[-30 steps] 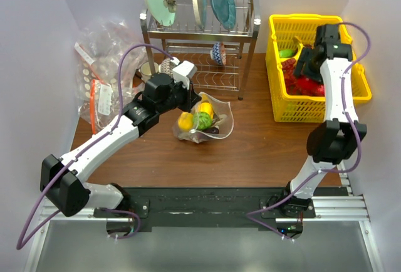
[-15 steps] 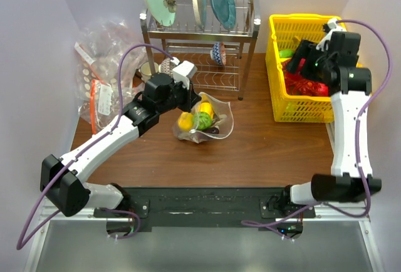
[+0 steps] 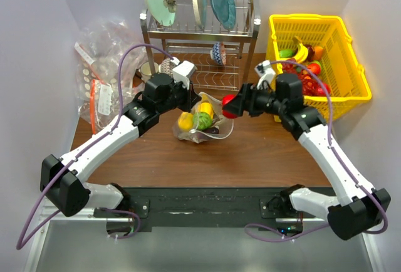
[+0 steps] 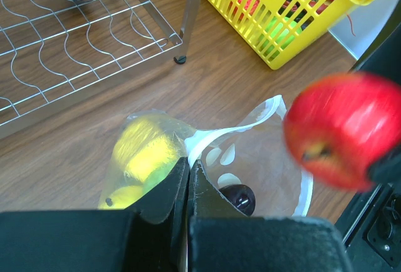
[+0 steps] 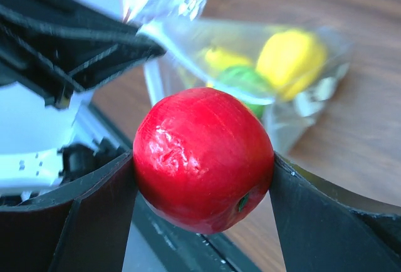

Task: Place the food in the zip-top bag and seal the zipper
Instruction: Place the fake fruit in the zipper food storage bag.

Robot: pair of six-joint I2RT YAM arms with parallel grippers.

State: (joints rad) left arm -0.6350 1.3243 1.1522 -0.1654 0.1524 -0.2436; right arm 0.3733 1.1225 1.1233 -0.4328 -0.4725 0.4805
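The dotted zip-top bag (image 3: 210,121) lies open mid-table, holding yellow (image 3: 185,121), green (image 3: 203,120) and dark purple food (image 4: 239,198). My left gripper (image 3: 192,99) is shut on the bag's mouth edge (image 4: 207,139) and holds it up. My right gripper (image 3: 233,106) is shut on a red apple (image 3: 230,106), held just right of the bag's mouth; the apple also shows in the right wrist view (image 5: 203,159) and the left wrist view (image 4: 335,131). The zipper strip is not pressed together.
A yellow basket (image 3: 316,65) with several more toy fruits stands at the back right. A metal dish rack (image 3: 200,40) with plates is behind the bag. Other clear bags (image 3: 100,71) are piled at the back left.
My right arm has swung left out of the yellow basket, carrying the red apple to the bag's mouth. The left arm and bag have not moved.
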